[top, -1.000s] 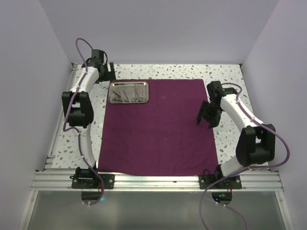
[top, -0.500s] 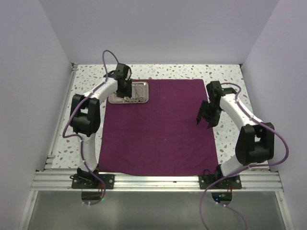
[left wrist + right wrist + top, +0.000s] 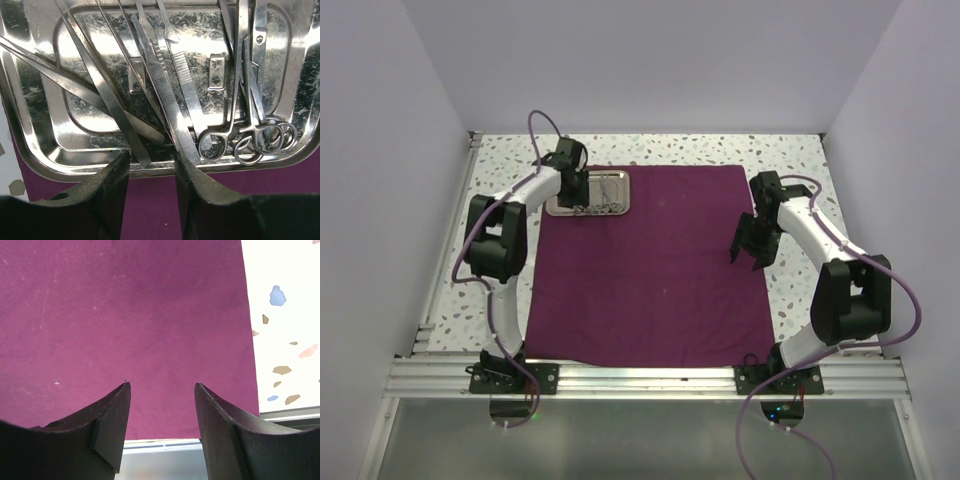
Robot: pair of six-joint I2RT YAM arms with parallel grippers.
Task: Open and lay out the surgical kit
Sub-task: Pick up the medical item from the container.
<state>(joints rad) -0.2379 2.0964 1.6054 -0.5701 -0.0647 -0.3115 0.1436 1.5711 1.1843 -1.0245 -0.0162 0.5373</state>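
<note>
1. Two arms are in view, and only the left is on the job. The large dark magenta-purple cloth wrap (image 3: 650, 265) lies spread flat on the speckled counter (image 3: 790, 160), so I judge the opening part done.
2. The small shiny rectangular steel tray (image 3: 626, 195) sits on the wrap's far left corner. The thin silver tweezers (image 3: 107, 95) and ring-handled scissors (image 3: 260, 135) are piled inside it, so the lay-out is not yet done.
3. The left arm's elbow is out over the counter's left strip, with the forearm angled in and the wrist over the tray's near rim. The left pincer (image 3: 151, 160) is part-way apart, straddling the tweezer ends, and I see nothing clamped. I read that as lining up a pick.
4. The right arm is folded by the wrap's right edge. The right pincer (image 3: 161, 387) hangs over the cloth, jaws apart and empty. It's probably parked clear of the tray.
</note>
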